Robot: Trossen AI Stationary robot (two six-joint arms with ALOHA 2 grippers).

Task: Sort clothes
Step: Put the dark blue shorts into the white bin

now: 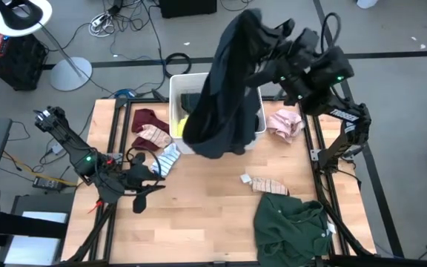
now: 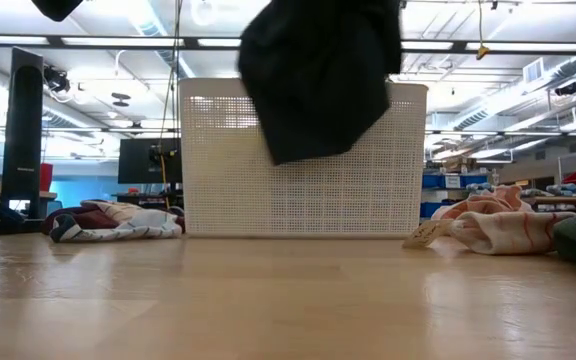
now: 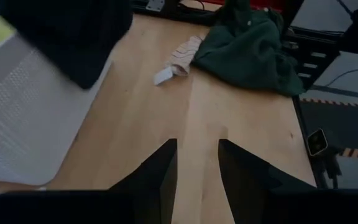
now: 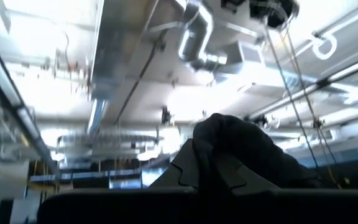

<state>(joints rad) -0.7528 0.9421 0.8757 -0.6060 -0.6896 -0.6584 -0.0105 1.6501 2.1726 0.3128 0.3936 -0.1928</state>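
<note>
Right gripper (image 1: 262,37): raised high above the table, fingers closed on a bunched black top (image 1: 224,96) that hangs down from it.
Black top, place: dangling below the right gripper, its lower end over the white bin (image 1: 254,122).
Left gripper (image 1: 148,194): well above the bare wood, well apart from the bin, fingers parted by a narrow gap with nothing between them.
High view only: the full spread of the table (image 1: 199,222), with a maroon piece (image 1: 145,121) and a pale striped piece (image 1: 154,136) beyond the left gripper, and a blue-striped piece (image 1: 167,159) just beside it.
Low view only: the bin's perforated wall (image 2: 298,190) and the black top (image 2: 318,75) hanging in front of its upper part.
Left wrist view only: the dark green top (image 3: 247,50) and a striped sock (image 3: 179,59) lying ahead of the left fingers (image 3: 157,180).
Right wrist view only: black fabric (image 4: 247,155) wedged in the fingers, ceiling ducts behind.
Count, arms: two.
Count, bins: one, with something yellow (image 1: 181,124) inside.
Count, pink pieces: one (image 1: 285,122), below the right gripper beside the bin.
Count, dark green tops: one (image 1: 291,226).
</note>
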